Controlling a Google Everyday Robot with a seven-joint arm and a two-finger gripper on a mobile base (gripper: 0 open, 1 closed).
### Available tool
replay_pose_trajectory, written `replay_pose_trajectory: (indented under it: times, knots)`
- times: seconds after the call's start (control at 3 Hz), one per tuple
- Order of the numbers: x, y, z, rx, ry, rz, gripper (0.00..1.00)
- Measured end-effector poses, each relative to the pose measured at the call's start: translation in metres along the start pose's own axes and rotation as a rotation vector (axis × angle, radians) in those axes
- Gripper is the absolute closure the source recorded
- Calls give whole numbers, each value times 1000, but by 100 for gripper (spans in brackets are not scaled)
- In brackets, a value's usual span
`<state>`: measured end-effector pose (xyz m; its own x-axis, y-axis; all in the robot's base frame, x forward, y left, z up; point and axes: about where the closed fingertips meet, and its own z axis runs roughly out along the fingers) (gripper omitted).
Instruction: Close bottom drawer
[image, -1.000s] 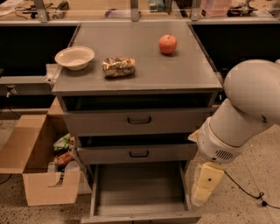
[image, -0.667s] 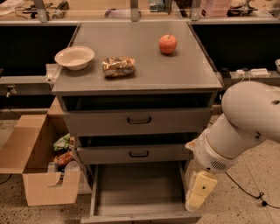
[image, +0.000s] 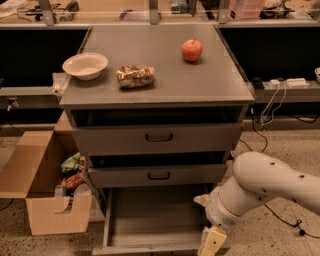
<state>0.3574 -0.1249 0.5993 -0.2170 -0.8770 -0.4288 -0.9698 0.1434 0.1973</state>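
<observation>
The bottom drawer (image: 150, 217) stands pulled far out near the floor, its tray bare. The tool (image: 212, 242) hangs low at the drawer's front right corner, probably placed there to push the front inward. Its jaws are apart.
</observation>
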Motion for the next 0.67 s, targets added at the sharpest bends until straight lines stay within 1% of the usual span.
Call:
replay_pose_trajectory:
  times: [0.33,0.67]
  knots:
    - [21,-5,61,-78,-62,9,0]
    - [37,-4,117,-160,-126,29,0]
